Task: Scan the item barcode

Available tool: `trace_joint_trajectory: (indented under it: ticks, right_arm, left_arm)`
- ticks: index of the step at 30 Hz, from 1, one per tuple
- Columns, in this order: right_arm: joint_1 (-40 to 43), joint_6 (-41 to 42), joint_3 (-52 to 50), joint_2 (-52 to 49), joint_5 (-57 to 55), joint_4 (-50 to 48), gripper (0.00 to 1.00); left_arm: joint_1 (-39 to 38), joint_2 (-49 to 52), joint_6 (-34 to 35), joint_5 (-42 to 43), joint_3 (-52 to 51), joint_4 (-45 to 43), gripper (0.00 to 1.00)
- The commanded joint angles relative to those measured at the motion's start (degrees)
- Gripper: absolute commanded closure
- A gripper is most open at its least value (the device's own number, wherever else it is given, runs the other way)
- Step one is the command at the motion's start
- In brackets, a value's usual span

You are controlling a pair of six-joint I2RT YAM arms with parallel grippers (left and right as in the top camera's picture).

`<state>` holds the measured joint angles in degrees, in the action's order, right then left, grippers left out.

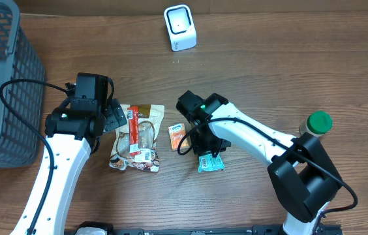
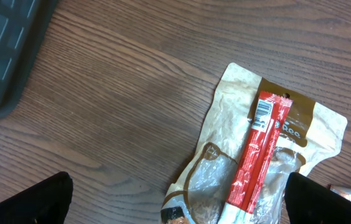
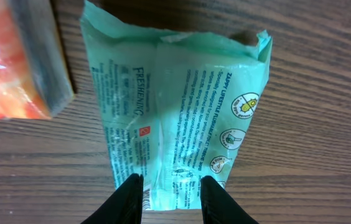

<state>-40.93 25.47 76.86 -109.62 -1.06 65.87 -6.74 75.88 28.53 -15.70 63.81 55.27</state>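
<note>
We are hovering over the mint-green printed plastic sachet [image 3: 175, 118] with the right gripper [image 3: 172, 200], and the wrist view shows why. The two black fingers [image 3: 129, 198] are standing narrow over the near end of the sachet. The film is lying flat beneath them, so we judge this to be a hover over that end rather than a grip. No barcode is showing on the printed face turned toward the wrist camera. In the overhead view the sachet [image 1: 211, 162] is lying low on the wooden table [image 1: 269, 72], just beside the flat orange snack packet [image 1: 177, 136] and right under the right gripper [image 1: 200, 142].

The small white box-shaped scanner [image 1: 180, 27] is standing well apart at the far edge. We are about to take hold at one end, probably so the rest of the sachet hangs free to be turned toward it.

The left gripper [image 2: 178, 193] is hanging wide open and holding nothing, with its fingers [image 2: 29, 199] at the bottom corners of its view. It is hovering over the brown paper pouch [image 2: 225, 106] and the red stick pack [image 2: 259, 155] lying across it. The stick pack's barcode is facing up, so those two are waiting their turn. The grey mesh plastic basket [image 1: 1, 78] is sitting to the left, clear of both arms.
</note>
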Motion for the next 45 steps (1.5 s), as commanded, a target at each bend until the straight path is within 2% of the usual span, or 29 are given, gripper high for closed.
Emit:
trace_joint_trajectory:
  ticks: [1, 7, 11, 15, 25, 33, 38, 45]
  right_arm:
    - [-0.26, -0.24, -2.01, -0.76, -0.33, -0.66, 0.68]
    - [-0.26, -1.79, -6.78, -0.76, -0.26, -6.62, 0.64]
    - [-0.17, -2.34, -9.84, -0.76, -0.96, -9.97, 0.56]
    - [-0.15, -2.86, -10.43, -0.76, -6.71, -12.28, 0.56]
    - [0.74, -2.82, -10.29, -0.76, -11.96, -17.75, 0.55]
    - [2.12, -2.84, -2.19, -0.74, -10.8, -10.84, 0.55]
    - [2.12, -2.84, 4.52, -0.74, -4.44, -5.51, 0.55]
    - [2.05, -2.84, 3.61, -0.76, 0.81, -1.07, 0.62]
  left_arm:
    - [-0.02, -0.24, -0.22, -0.76, 0.94, -0.02, 0.0]
    - [-0.02, -0.24, -0.22, -0.76, 0.94, -0.04, 0.01]
    - [-0.02, -0.24, -0.22, -0.76, 0.94, -0.04, 0.01]
    - [-0.02, -0.24, -0.22, -0.76, 0.94, -0.02, 0.0]
    - [-0.02, -0.24, -0.22, -0.76, 0.94, -0.02, 0.01]
    - [-0.02, -0.24, -0.22, -0.76, 0.94, -0.04, 0.0]
    - [-0.02, -0.24, -0.22, -0.76, 0.94, -0.02, 0.0]
    - [-0.02, -0.24, -0.22, -0.76, 0.94, -0.02, 0.0]
